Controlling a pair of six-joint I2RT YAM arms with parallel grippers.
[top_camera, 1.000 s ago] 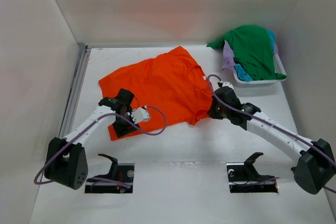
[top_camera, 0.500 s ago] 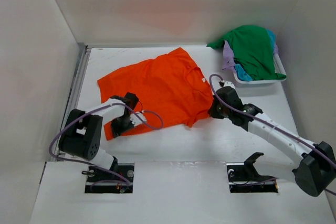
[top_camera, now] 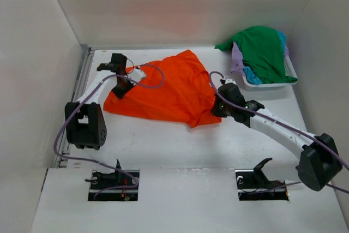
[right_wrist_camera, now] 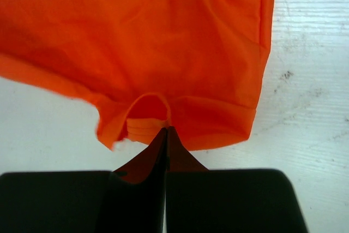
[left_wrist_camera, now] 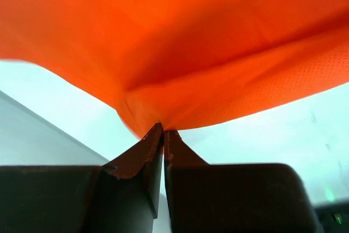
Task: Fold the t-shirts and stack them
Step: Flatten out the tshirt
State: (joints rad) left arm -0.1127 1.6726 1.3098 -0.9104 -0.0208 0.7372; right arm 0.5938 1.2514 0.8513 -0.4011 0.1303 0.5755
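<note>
The orange t-shirt (top_camera: pixel 166 88) lies spread across the middle of the table, its near-left part doubled back. My left gripper (top_camera: pixel 117 92) is shut on the shirt's left edge and holds that edge lifted off the table (left_wrist_camera: pixel 163 130). My right gripper (top_camera: pixel 214 111) is shut on the shirt's sleeve at its near-right corner (right_wrist_camera: pixel 167 127). The dark green t-shirt (top_camera: pixel 262 50) is heaped over a white basket (top_camera: pixel 270 84) at the back right. Teal (top_camera: pixel 252 75) and lavender (top_camera: pixel 236 58) t-shirts peek out beneath it.
White walls close in the table on the left, back and right. A metal rail (top_camera: pixel 82 80) runs along the left edge. Two black arm bases (top_camera: pixel 114 178) (top_camera: pixel 262 175) sit in slots at the near edge.
My left gripper closed on the shirt's near-left corner and carried it up and back toward the far left, folding that part over. The right gripper shifted slightly left with its sleeve.
</note>
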